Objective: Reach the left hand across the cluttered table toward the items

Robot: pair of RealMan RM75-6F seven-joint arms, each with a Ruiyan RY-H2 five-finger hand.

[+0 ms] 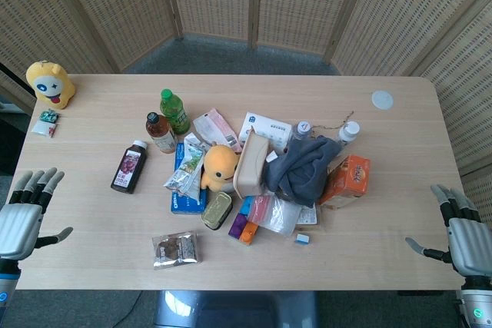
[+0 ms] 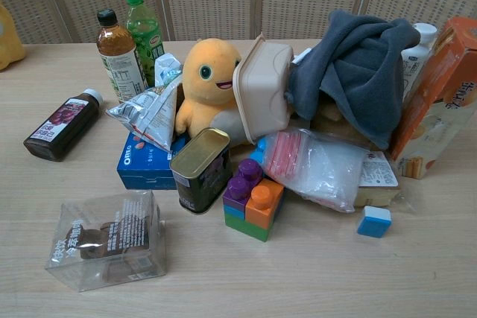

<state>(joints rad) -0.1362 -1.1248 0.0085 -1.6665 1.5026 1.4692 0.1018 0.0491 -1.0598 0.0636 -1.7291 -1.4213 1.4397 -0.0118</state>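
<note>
A heap of items fills the table's middle: an orange plush toy (image 1: pixel 219 167) (image 2: pixel 207 83), a beige tub (image 1: pixel 250 164) (image 2: pixel 263 87) on its side, a grey cloth (image 1: pixel 304 167) (image 2: pixel 358 65), an orange carton (image 1: pixel 346 178) (image 2: pixel 436 94), a blue Oreo box (image 1: pixel 187 190) (image 2: pixel 145 165), a tin can (image 1: pixel 217 210) (image 2: pixel 197 169) and toy bricks (image 1: pixel 243 226) (image 2: pixel 253 199). My left hand (image 1: pixel 27 213) hovers open at the table's left front edge, well apart from the heap. My right hand (image 1: pixel 460 232) is open at the right front edge. Neither hand shows in the chest view.
A dark juice bottle (image 1: pixel 129 167) (image 2: pixel 59 124) lies left of the heap, between it and my left hand. A clear snack box (image 1: pixel 175 249) (image 2: pixel 108 240) sits near the front. Tea bottles (image 1: pixel 167 119) (image 2: pixel 127 42) stand behind. A yellow plush (image 1: pixel 50 84) sits far left.
</note>
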